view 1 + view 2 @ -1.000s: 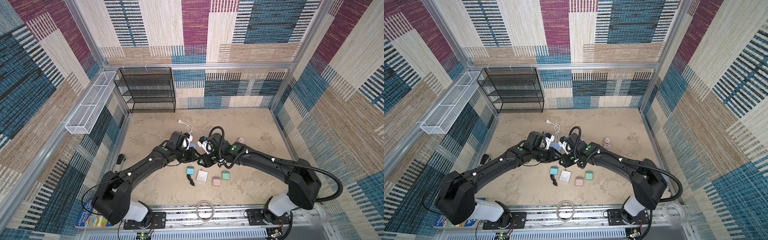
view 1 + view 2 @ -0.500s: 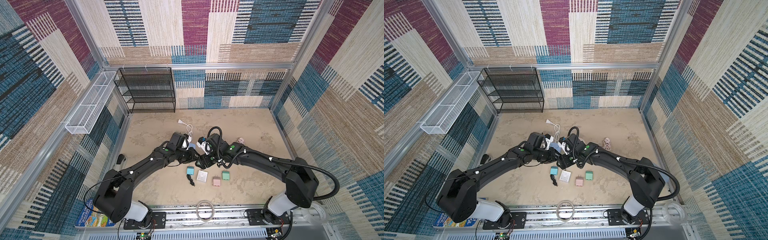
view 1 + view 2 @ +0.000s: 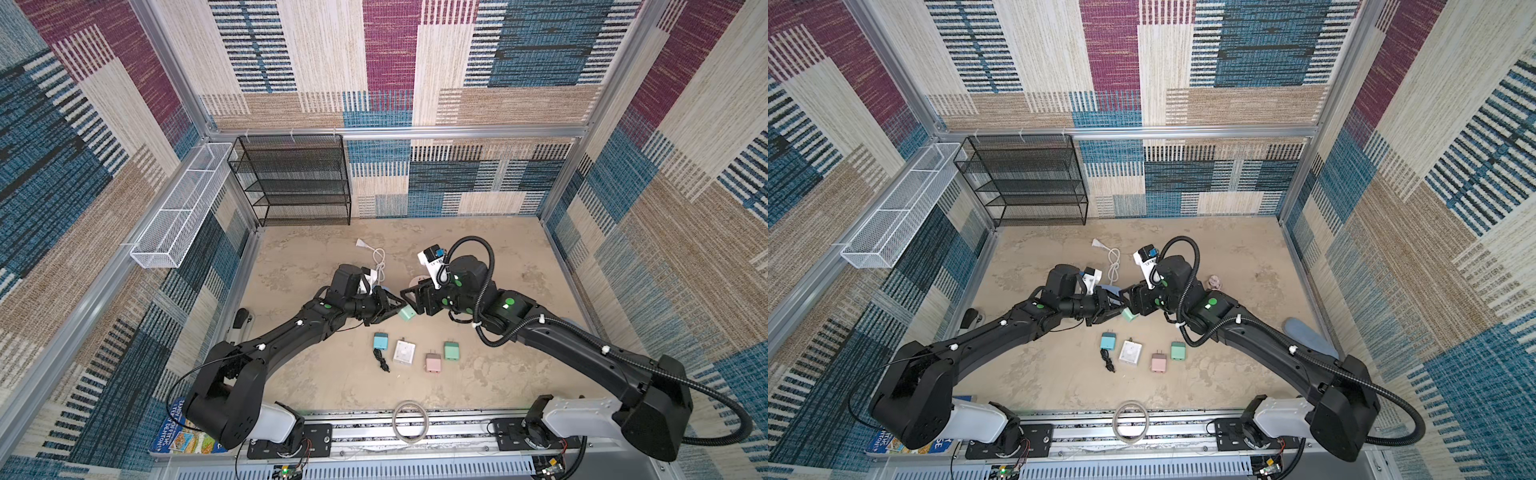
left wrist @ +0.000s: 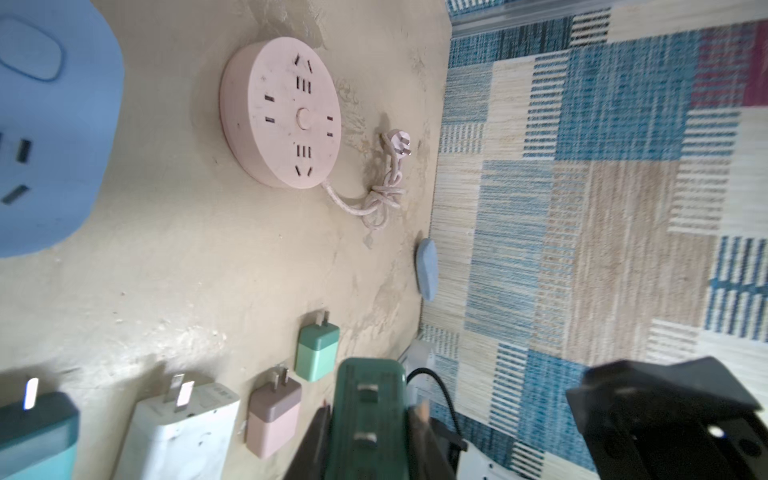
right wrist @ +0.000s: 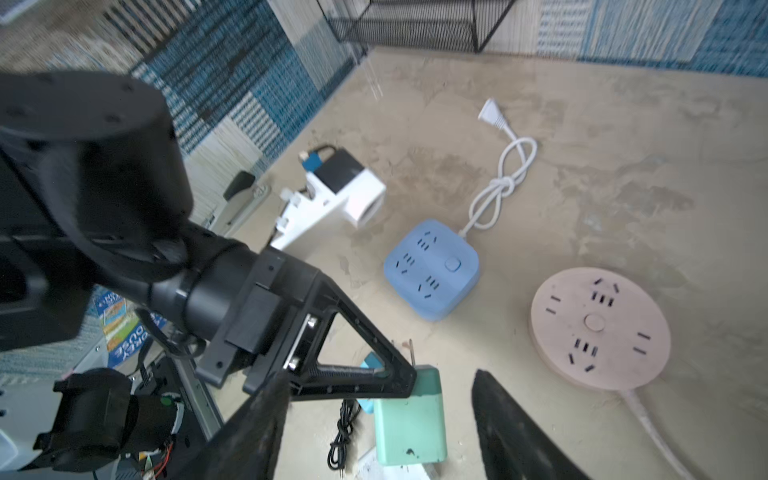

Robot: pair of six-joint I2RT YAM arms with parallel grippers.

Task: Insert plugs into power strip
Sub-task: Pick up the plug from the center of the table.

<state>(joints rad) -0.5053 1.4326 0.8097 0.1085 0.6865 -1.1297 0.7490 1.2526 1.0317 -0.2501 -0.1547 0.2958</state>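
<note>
Reviewing the handover: right end effector point(image 3: 412, 302) has spread its jaws, evidently letting go; left end effector point(image 3: 397, 308) stays clenched on the mint plug point(image 3: 407, 313), held above the counter's point(image 3: 498, 249) middle. Next the right one takes the plug again; blue strip point(image 5: 432, 270) stands empty.

You count five plugs: mint green plug point(image 3: 406, 312), second mint green plug point(image 3: 451, 350), one pink plug point(image 3: 433, 363), one white plug point(image 3: 404, 352), one teal plug point(image 3: 380, 340). Two power strips: one blue square strip point(image 5: 432, 270), one pink round strip point(image 5: 598, 328). One black wire shelf point(image 3: 291, 178), one white wire basket point(image 3: 178, 208).
</note>
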